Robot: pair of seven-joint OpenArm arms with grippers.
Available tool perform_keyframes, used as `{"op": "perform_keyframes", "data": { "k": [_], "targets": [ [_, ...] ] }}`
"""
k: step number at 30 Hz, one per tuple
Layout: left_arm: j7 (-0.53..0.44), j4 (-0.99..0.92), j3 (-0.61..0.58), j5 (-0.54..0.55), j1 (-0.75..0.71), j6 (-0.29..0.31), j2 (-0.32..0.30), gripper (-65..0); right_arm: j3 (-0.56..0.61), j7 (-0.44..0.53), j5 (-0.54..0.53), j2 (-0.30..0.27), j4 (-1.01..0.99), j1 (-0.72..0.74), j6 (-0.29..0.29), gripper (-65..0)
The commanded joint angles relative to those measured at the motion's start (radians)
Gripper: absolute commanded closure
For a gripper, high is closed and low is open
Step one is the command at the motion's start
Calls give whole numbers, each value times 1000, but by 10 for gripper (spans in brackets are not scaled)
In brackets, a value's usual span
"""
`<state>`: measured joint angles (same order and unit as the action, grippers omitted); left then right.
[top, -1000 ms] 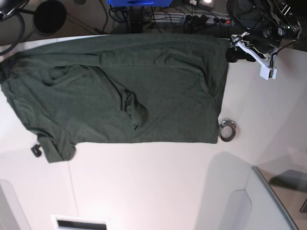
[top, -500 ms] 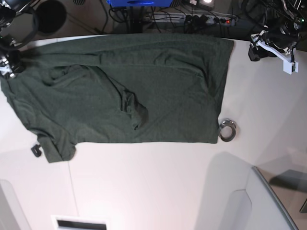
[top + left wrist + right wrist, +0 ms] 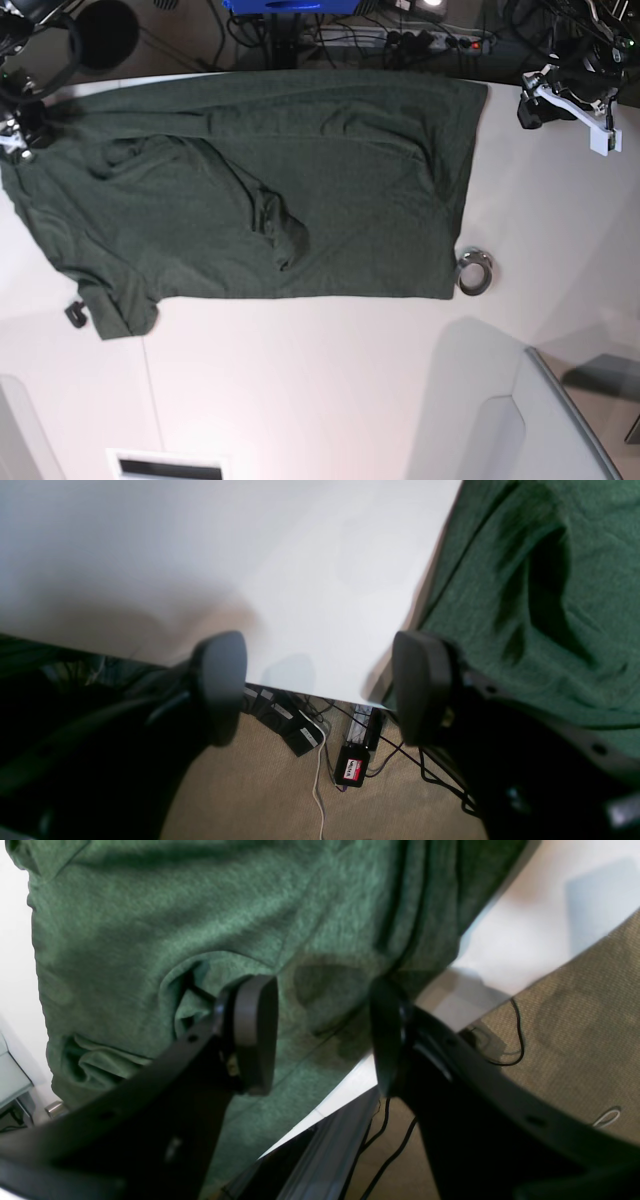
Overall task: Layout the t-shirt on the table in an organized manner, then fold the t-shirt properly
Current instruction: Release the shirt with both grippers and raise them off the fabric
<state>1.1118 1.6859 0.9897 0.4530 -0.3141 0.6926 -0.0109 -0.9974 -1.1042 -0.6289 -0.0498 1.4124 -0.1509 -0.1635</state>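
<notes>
A dark green t-shirt [image 3: 260, 185] lies spread, still wrinkled and unfolded, across the table [image 3: 330, 380]. At three o'clock the left gripper [image 3: 320, 687] is open and empty; at nine o'clock the right gripper [image 3: 322, 1032] hangs half-open over cloth, gripping nothing.

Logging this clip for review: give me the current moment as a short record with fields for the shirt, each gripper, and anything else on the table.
t-shirt: dark green, spread across the far half of the table, wrinkled folds near the middle
left gripper: open, empty, over the table's far edge beside the shirt's hem
right gripper: open, jaws over the shirt's cloth at the table edge, nothing gripped
metal ring: on the table, touching the shirt's hem corner
folding: not yet started
</notes>
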Motion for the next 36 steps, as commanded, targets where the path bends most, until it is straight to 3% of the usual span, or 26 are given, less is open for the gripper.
{"op": "perform_keyframes", "data": {
  "k": [1,14,20,28,36],
  "targets": [
    [-12,13,5,14,-3,6,-11,-436,-2,6,-19,-17,14,3,2,-284],
    [-12,13,5,16,-3,6,-11,-436,-2,39,-19,-25,-48,17,-1,-281],
    [-12,13,5,16,-4,6,-11,-436,-1,39,-19,-25,-48,18,-1,-117],
    [-12,12,-1,16,2,6,-10,-436,-1,34,-19,-25,-40,38,0,-9],
    [-12,12,-1,14,2,6,-8,-436,1,34,-16,-46,-51,90,3,-2]
  ]
}}
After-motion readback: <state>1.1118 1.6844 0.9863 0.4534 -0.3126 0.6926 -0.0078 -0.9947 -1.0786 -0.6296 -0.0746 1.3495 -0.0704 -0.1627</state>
